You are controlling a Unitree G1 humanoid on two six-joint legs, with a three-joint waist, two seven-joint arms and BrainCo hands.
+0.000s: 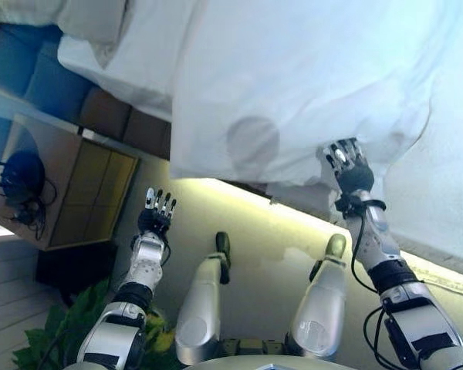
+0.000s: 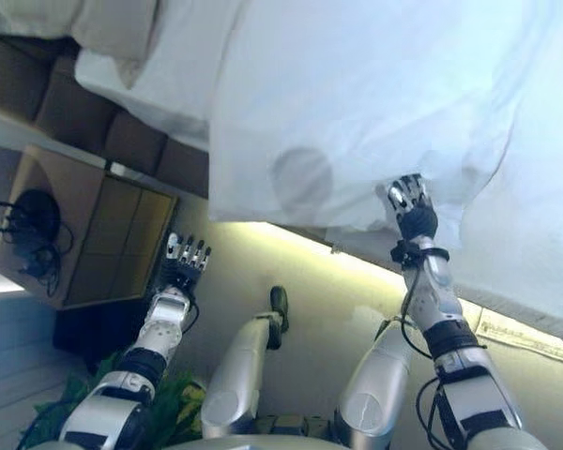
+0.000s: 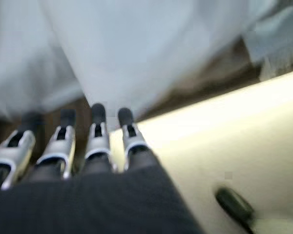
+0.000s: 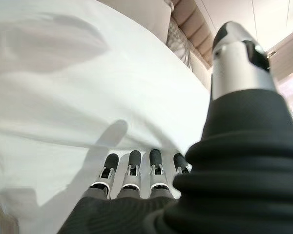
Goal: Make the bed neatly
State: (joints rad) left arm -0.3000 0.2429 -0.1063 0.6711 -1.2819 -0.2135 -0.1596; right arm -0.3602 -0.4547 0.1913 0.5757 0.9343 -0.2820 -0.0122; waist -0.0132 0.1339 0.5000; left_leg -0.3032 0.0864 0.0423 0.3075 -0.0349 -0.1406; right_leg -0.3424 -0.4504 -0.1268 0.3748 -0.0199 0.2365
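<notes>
A white duvet (image 1: 293, 77) covers the bed and hangs over its near edge in loose folds. My right hand (image 1: 347, 166) rests at that hanging edge. In the right wrist view its fingers (image 4: 132, 180) lie straight against the white duvet (image 4: 63, 97) and the thumb stands free, so the hand is open. My left hand (image 1: 156, 212) hovers over the floor below the duvet's left corner, fingers straight, touching nothing. Its fingers (image 3: 98, 141) point toward the duvet (image 3: 136, 48). A pillow (image 1: 92, 19) lies at the head of the bed.
The bed's brown padded side (image 1: 112, 116) shows under the duvet at the left. A wooden nightstand (image 1: 69, 185) with a dark object and cables on top stands left of it. A green plant (image 1: 62, 324) grows at the lower left. Pale floor (image 1: 270, 247) runs along the bed.
</notes>
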